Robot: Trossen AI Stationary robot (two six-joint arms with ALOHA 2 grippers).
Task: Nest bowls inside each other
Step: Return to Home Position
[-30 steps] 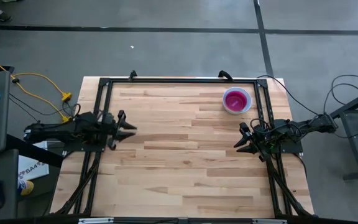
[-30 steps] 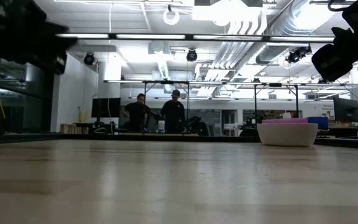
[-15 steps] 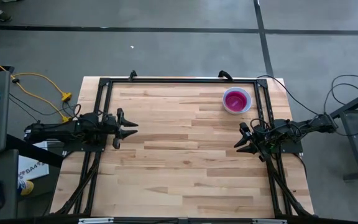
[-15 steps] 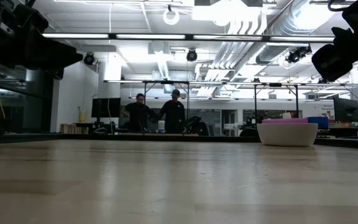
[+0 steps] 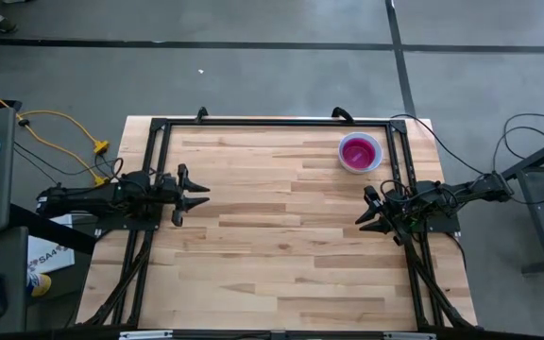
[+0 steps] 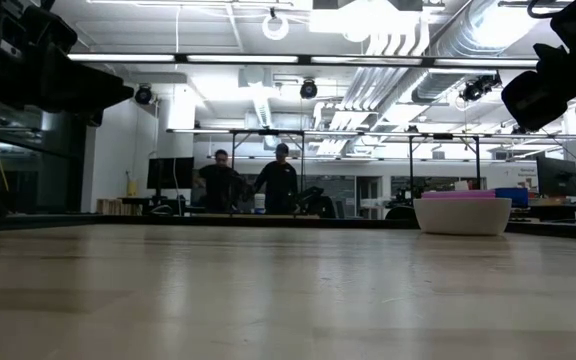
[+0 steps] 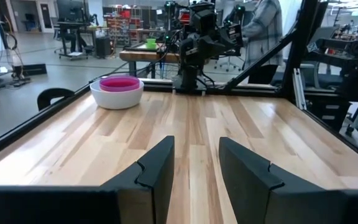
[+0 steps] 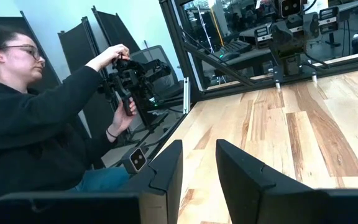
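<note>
You have the bowls (image 5: 360, 153) standing as one nested stack on the worktop (image 5: 272, 236). The stack is on the right arm's side, near a corner of the black frame (image 5: 272, 122) that borders the wood. From above you see a magenta inside with a white rim around it. In the low view the stack (image 6: 462, 215) shows a white bowl outermost, upright, with a pink-magenta edge rising just above its rim. You cannot tell the colours of any bowls between those two.

Your left arm (image 5: 111, 196) reaches in over the left edge of the worktop, and the left jaws point toward the middle. They are spread and hold nothing. In the left wrist view its two dark fingers (image 7: 157, 165) stand apart with bare wood between them. The stack (image 7: 117, 92) sits well ahead and off to one side, with the other arm beyond it.

Your right arm (image 5: 442, 200) sits at the opposite edge with the right jaws facing inward, apart from the stack. They too are spread and empty. The right wrist view shows its fingers (image 8: 166, 168) parted over the wood.

Beyond the worktop, a seated person (image 8: 36, 124) in a dark top holds a dark device (image 8: 132, 74) with both hands raised. Two more people (image 6: 248, 180) stand far back in the room. A yellow cable (image 5: 64, 132) lies beside the left arm's base.
</note>
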